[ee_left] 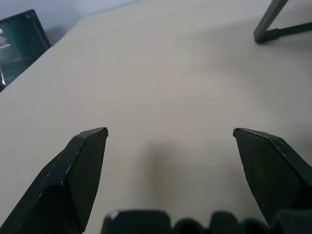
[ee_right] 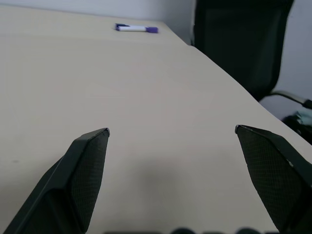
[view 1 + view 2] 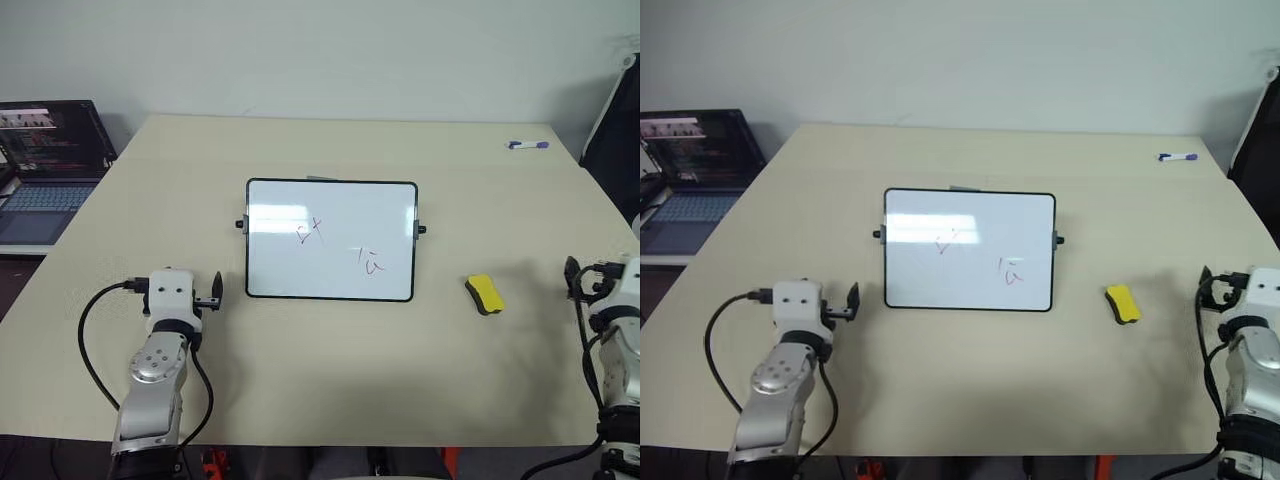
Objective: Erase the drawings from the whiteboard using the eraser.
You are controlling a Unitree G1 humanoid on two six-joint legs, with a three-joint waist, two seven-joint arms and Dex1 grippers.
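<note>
We list: eraser (image 3: 485, 294), lower right on worktop (image 3: 330, 390), untouched; board (image 3: 330, 240) centre, both drawings (image 3: 311, 232) intact. Left tool (image 1: 169, 132) and right tool (image 2: 171, 130): fingers apart, empty. Risk (we judge): a push would shift the unheld board.

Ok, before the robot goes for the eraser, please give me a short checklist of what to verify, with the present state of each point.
1. Eraser is free to be picked: ok. It lies alone on the table, to the right of the whiteboard, apart from it.
2. Right gripper open and empty: ok. Nothing is between its fingers.
3. Left gripper open and empty: ok.
4. Path from the right gripper to the eraser: ok, only bare table lies between.
5. Drawings not yet erased: ok, both reddish scribbles are on the board.
6. Whiteboard will stay put under wiping: cannot tell.
</note>
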